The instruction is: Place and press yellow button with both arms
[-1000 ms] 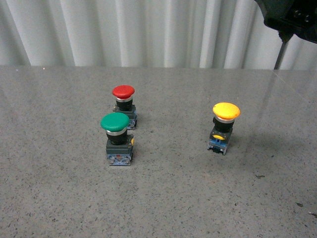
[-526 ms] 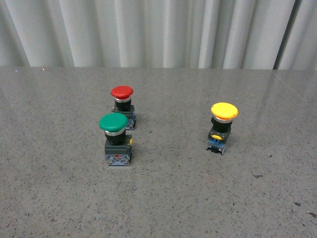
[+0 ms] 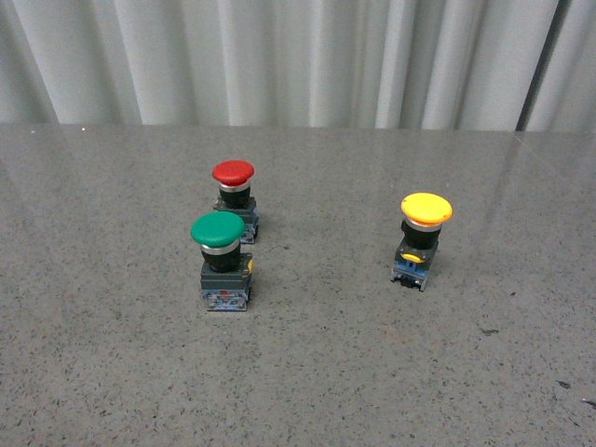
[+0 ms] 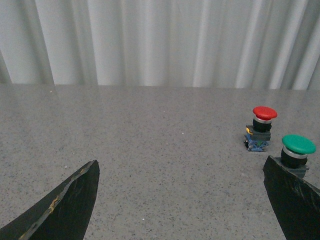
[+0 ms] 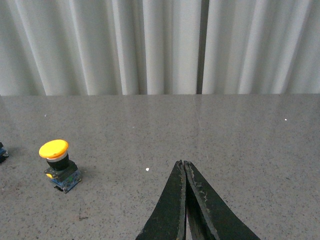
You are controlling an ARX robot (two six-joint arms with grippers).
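While both arms sit out of front view, yellow button (image 3: 424, 238) stands upright on right of table (image 3: 372, 372), well apart from green button (image 3: 222, 261) and red button (image 3: 233, 197) on left. Left gripper (image 4: 180, 200) spread wide; right gripper (image 5: 186, 200) closed, empty. Judgement: steady base with one, press cap straight down.

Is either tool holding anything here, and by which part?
Nothing held: left tool open and empty, right tool shut on nothing; yellow button stands free.

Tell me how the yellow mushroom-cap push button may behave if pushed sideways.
The yellow mushroom-cap push button probably tips easily: its wide cap sits above a narrow base. Likely rigid plastic, so stiff. On the smooth speckled table it may slide.
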